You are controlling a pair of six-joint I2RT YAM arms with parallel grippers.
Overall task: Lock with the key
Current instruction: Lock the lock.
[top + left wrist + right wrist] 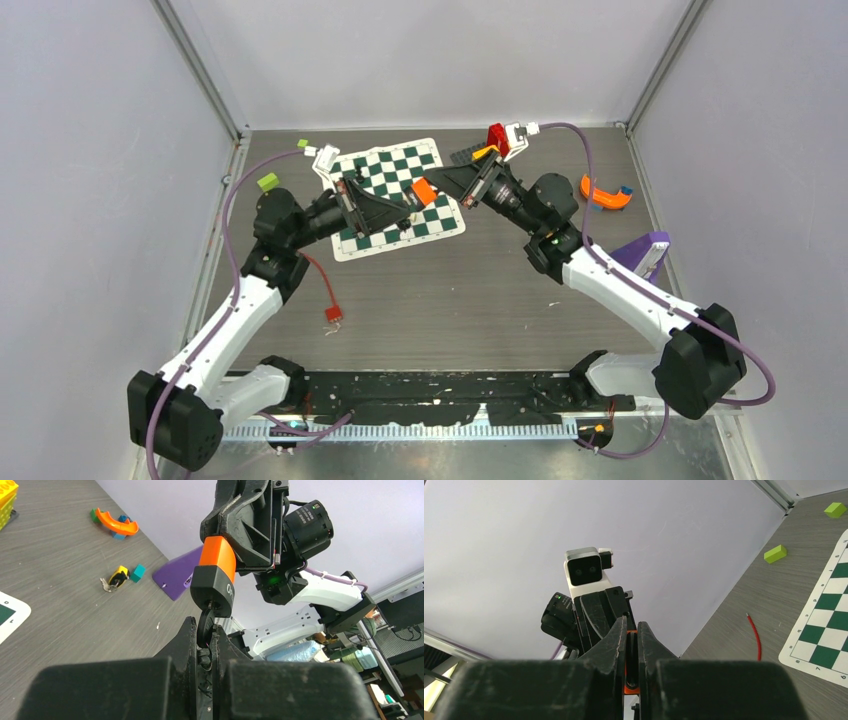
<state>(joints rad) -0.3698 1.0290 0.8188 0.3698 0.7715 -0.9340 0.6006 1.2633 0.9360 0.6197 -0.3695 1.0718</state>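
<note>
An orange and black padlock [424, 191] hangs in the air above the chessboard mat, between the two arms. My right gripper [436, 181] is shut on its black shackle; in the right wrist view the orange body [631, 689] shows between the closed fingers of the gripper [632, 627]. My left gripper [408, 213] is shut on the black key. In the left wrist view the key's round head [205, 625] sits between the fingertips of the gripper [204, 630], its shaft in the bottom of the padlock [214, 580].
A green and white chessboard mat [400, 165] lies under the grippers. Green blocks [267, 181], a red cable [325, 290], an orange curved track [605, 195], a purple piece [645, 250] and a red block [497, 138] lie around. Another small key [117, 577] lies on the table.
</note>
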